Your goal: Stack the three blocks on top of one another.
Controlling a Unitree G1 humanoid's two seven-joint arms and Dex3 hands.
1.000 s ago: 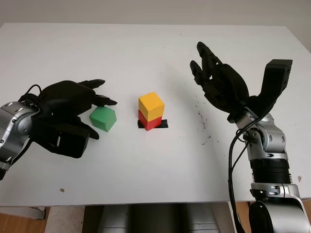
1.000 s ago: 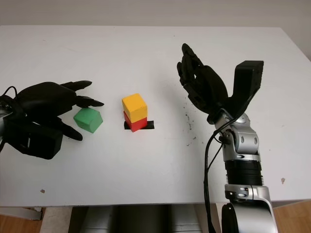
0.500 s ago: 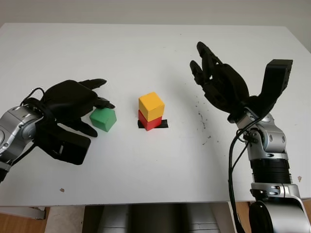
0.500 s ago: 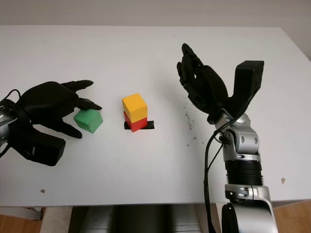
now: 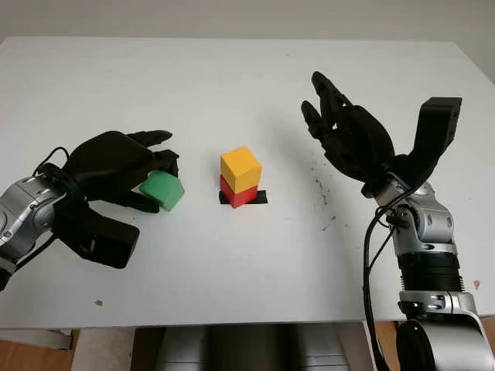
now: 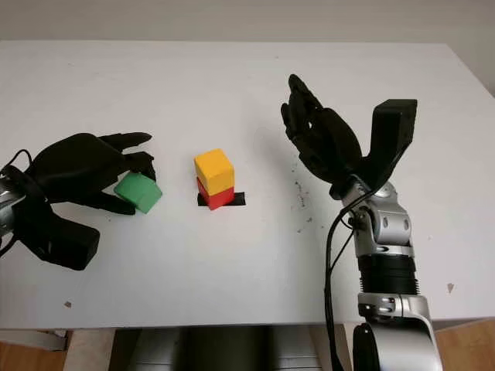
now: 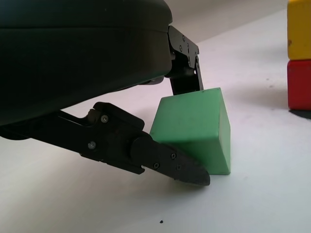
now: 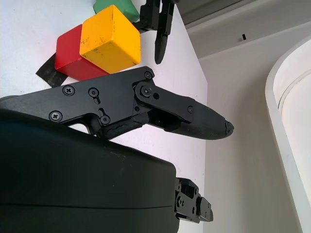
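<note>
**Green block in the left hand's grip, two blocks stacked at centre**

Worktop (image 5: 232,85), white and wide, carries everything in the scene. At the far left, the left arm comes in from the left edge and ends in the black left hand (image 5: 116,166), which is curled over the green block (image 5: 163,191). Fingers (image 7: 167,160) press the block from opposite sides: one runs low along its near face, another touches its upper far edge. The block is tilted, with one lower edge on the worktop, and it sits to the left of the stack, apart from it.

At the centre stands the stack. The red block (image 5: 237,194) sits on a small patch of black tape (image 5: 261,198) stuck to the worktop. The yellow block (image 5: 240,168) rests on top of the red one, turned slightly so its corners overhang a little.

To the right of the stack, some small dark specks (image 5: 320,189) mark the white surface.

At the far right, the right arm rises from the lower edge, silver at the forearm with a black cable running along it. Its black right hand (image 5: 348,135) is raised above the worktop, open and holding nothing, well apart from the stack.
</note>
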